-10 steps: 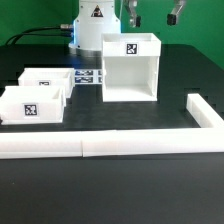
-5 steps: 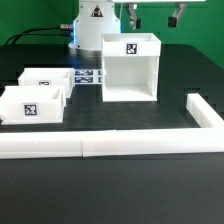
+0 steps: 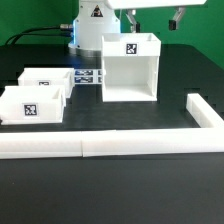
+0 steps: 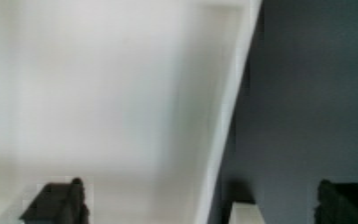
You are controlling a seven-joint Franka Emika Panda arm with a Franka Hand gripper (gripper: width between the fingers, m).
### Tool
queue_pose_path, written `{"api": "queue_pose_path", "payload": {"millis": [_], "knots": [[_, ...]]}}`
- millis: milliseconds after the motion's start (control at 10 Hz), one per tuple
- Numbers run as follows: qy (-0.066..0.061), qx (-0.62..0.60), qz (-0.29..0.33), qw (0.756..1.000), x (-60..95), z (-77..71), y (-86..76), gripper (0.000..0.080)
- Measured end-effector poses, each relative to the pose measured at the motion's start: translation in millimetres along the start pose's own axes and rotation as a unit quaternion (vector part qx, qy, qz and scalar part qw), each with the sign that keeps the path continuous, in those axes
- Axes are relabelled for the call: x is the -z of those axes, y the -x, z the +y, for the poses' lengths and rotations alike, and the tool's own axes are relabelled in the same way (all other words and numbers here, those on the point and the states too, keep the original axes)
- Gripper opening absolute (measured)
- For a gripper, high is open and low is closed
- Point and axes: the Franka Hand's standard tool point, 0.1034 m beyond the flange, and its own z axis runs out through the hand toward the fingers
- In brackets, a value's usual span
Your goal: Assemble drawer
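Note:
The tall white housing (image 3: 131,68) stands on the black table, open side toward the camera, with a square tag on its top edge. Two small white trays lie at the exterior view's left, one in front (image 3: 33,104) and one behind (image 3: 48,80), each with a tag. My gripper (image 3: 153,14) hangs open and empty above the housing's back edge, partly cut off by the frame's top. In the wrist view the gripper (image 4: 202,205) shows two dark fingertips (image 4: 55,200) wide apart over a blurred white surface (image 4: 105,90) that is probably the housing.
A long low white border wall (image 3: 110,145) runs along the front and turns back at the exterior view's right (image 3: 204,112). The marker board (image 3: 88,76) lies between the trays and the housing. The robot base (image 3: 92,25) stands behind.
The gripper has shifted slightly above the housing and stays open. The housing and both trays have not moved.

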Motion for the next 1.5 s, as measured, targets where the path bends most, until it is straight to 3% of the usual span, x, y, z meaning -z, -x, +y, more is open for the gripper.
{"api": "queue_pose_path", "payload": {"millis": [300, 600, 900, 1000, 1100, 1200, 1500], "knots": [[-0.002, -0.014, 0.000, 1.000, -22.6, -10.8, 16.6, 0.0649], [-0.003, -0.019, -0.008, 1.000, -27.8, -9.0, 19.5, 0.0649], [-0.004, -0.019, -0.008, 1.000, -27.1, -6.8, 18.2, 0.0255], [-0.004, -0.019, -0.008, 1.000, -27.1, -6.8, 18.2, 0.0255], [-0.004, -0.019, -0.008, 1.000, -27.1, -6.8, 18.2, 0.0081], [-0.004, -0.018, -0.007, 1.000, -27.0, -6.8, 17.9, 0.0037], [-0.004, -0.018, -0.007, 1.000, -27.0, -6.8, 17.9, 0.0037]]}}
